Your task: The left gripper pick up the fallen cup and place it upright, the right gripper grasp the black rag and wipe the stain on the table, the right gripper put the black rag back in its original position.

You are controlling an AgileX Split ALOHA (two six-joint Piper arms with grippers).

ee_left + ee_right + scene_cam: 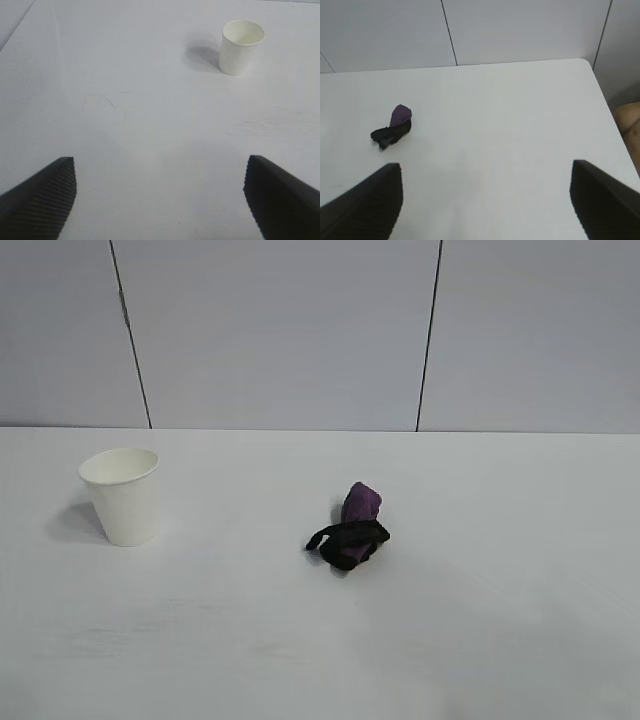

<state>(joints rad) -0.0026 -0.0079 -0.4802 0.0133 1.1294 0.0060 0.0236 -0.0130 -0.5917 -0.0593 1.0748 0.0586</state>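
The white paper cup stands upright on the white table at the left; it also shows in the left wrist view. The black rag with its purple patch lies bunched near the table's middle, and shows in the right wrist view. No stain shows on the table. My left gripper is open and empty, well back from the cup. My right gripper is open and empty, well back from the rag. Neither arm appears in the exterior view.
A grey panelled wall runs behind the table. The table's far corner and side edge show in the right wrist view, with a tan object beyond the edge.
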